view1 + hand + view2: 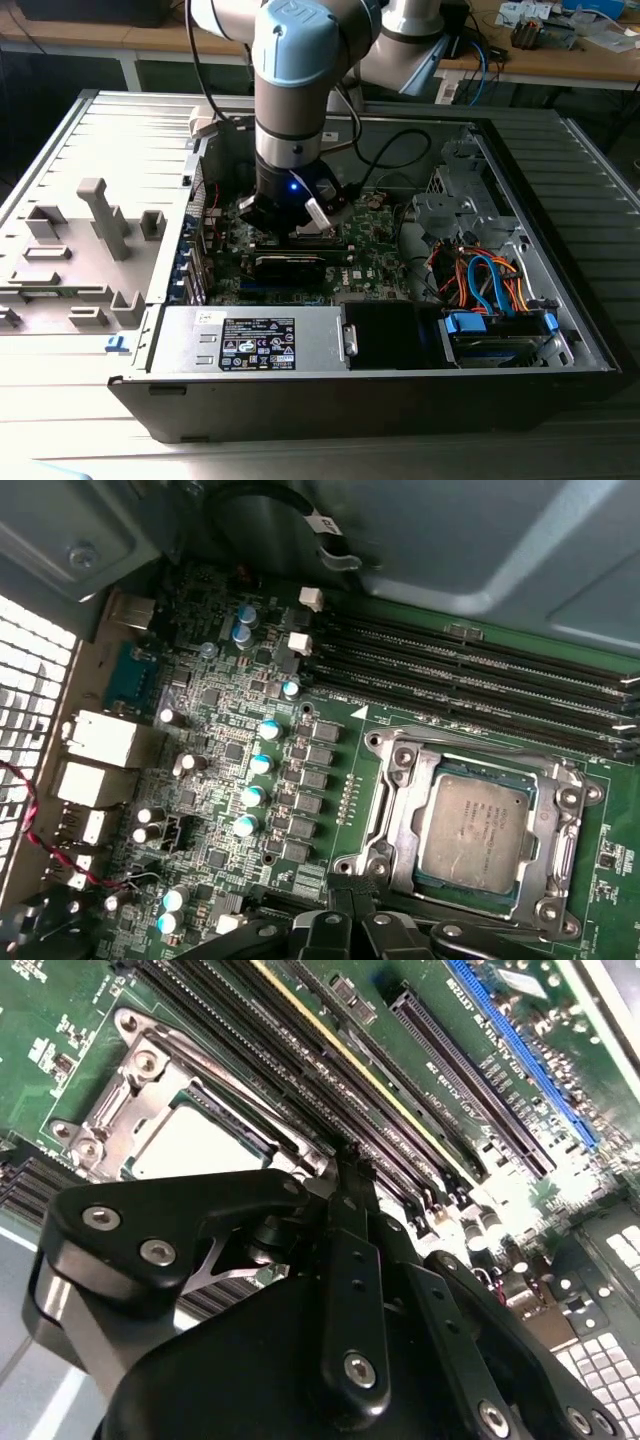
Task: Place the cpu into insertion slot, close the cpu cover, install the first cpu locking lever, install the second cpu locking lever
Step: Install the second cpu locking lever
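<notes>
One silvery-grey cpu (473, 831) sits flat under the closed cpu cover (395, 810).

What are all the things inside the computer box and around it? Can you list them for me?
cpu: one, silvery-grey, sitting in the insertion slot
insertion slot: one, silvery rim, on the green board
cpu cover: one, silvery frame, lying down around the cpu
green board: one, green, inside the case
long black slots: several, black, beside the insertion slot
case: one, grey, lying open on the table
cables: a bundle, orange and blue, toward the exterior view's right
arm: one, blue and grey, above the board
pincer: one, black, fingertips together, beside the insertion slot
</notes>
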Controlling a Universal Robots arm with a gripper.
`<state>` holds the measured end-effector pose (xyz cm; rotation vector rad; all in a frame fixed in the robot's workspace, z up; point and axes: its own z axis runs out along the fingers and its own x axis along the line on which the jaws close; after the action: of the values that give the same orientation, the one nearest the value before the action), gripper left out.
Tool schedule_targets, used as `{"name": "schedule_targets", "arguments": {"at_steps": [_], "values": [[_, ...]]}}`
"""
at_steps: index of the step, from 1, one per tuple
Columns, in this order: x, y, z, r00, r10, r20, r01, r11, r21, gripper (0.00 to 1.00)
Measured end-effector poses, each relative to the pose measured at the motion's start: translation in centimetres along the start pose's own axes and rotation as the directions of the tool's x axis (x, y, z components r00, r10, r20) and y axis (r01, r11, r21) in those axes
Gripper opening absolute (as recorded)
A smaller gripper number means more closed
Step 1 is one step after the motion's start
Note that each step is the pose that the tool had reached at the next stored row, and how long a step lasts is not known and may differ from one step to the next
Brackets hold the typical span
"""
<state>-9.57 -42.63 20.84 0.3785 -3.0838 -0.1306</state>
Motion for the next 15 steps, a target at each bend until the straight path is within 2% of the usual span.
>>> {"name": "schedule_targets", "arguments": {"at_steps": [2, 3, 5, 7, 9, 12, 15], "values": [[0.01, 0.0, -0.06, 1.0, -0.001, 0.0012, 0.001, 1.0, -0.0024, 0.11], [0.03, -0.05, -0.08, 1.0, -0.002, 0.0029, 0.002, 1.0, -0.0098, 0.11], [0.1, -0.28, -0.1, 1.0, -0.003, 0.0084, 0.003, 0.9995, -0.0322, 0.11], [0.18, -0.64, -0.12, 0.9999, -0.003, 0.013, 0.004, 0.9988, -0.0495, 0.11], [0.28, -1.03, -0.15, 0.9999, -0.003, 0.0153, 0.004, 0.9982, -0.0593, 0.11], [0.43, -1.63, -0.2, 0.9998, -0.004, 0.0177, 0.005, 0.9976, -0.0688, 0.11], [0.47, -1.77, -0.22, 0.9997, -0.004, 0.0231, 0.006, 0.9959, -0.0906, 0.11]]}}
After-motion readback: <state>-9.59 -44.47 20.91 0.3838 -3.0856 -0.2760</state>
